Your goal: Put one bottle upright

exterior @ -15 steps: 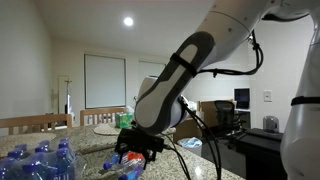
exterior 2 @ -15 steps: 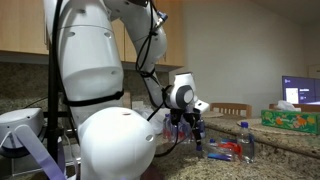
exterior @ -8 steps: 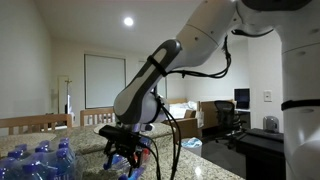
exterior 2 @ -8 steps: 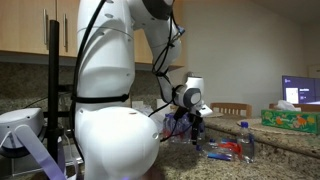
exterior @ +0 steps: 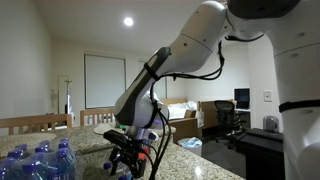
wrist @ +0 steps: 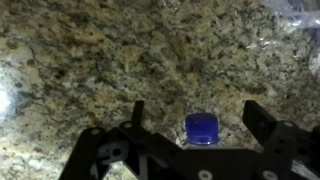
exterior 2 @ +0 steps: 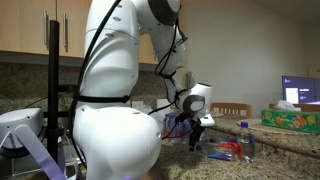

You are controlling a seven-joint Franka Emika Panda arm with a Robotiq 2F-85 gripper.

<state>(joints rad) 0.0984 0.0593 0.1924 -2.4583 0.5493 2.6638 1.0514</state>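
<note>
In the wrist view a bottle's blue cap [wrist: 201,127] points up the picture, between my two dark fingers and touching neither. My gripper [wrist: 200,118] is open around it, low over the speckled granite counter [wrist: 90,60]. In an exterior view my gripper [exterior 2: 197,137] hangs just left of a clear bottle lying on its side [exterior 2: 222,150], and a second clear bottle [exterior 2: 246,140] stands upright further right. In an exterior view my gripper [exterior: 128,158] is down at the counter and hides the bottle beneath it.
A wrapped pack of blue-capped bottles [exterior: 40,160] sits at the counter's near left. A green tissue box [exterior 2: 292,118] stands at the far right. Chairs [exterior: 35,123] and a desk with a monitor [exterior: 241,98] stand beyond the counter.
The arm has swung lower and my gripper has come down to the counter, closer to the lying bottle. The jaws stay open.
</note>
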